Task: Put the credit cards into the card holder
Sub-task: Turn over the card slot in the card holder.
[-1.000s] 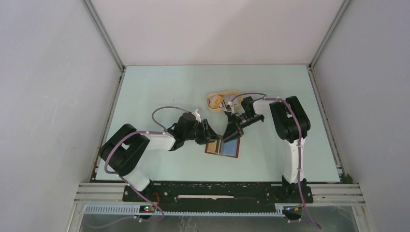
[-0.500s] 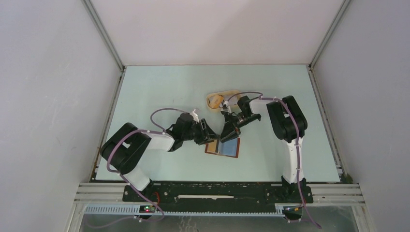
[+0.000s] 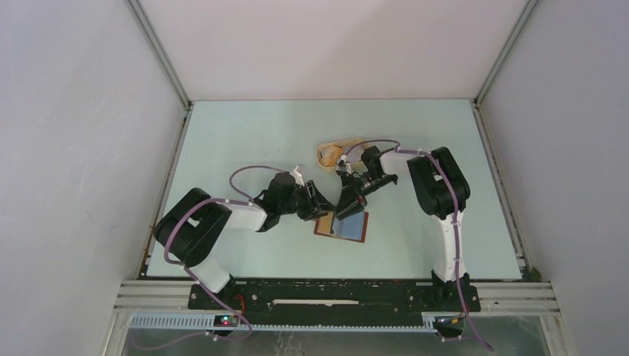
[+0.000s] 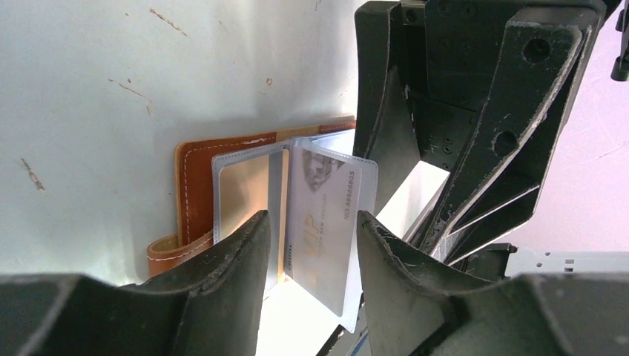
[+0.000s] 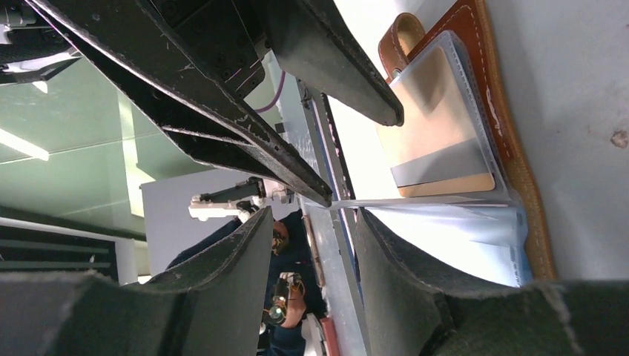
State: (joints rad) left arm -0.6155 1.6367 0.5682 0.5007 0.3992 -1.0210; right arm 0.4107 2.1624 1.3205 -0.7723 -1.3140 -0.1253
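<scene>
Scuffed pale-green counter (image 3: 245,133), white walls (image 3: 334,44). The open reddish-brown leather card holder (image 4: 194,174) lies between the spread left tool (image 4: 311,216) and the spread right tool (image 5: 315,222). Its clear sleeve (image 5: 438,96) holds a silvery plastic card (image 4: 323,215) reading "VIP".

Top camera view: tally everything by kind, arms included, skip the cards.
Robot arms: 2 (left arm, right arm)
Card holder: 1
Tan oval tray: 1
Total: 4
</scene>
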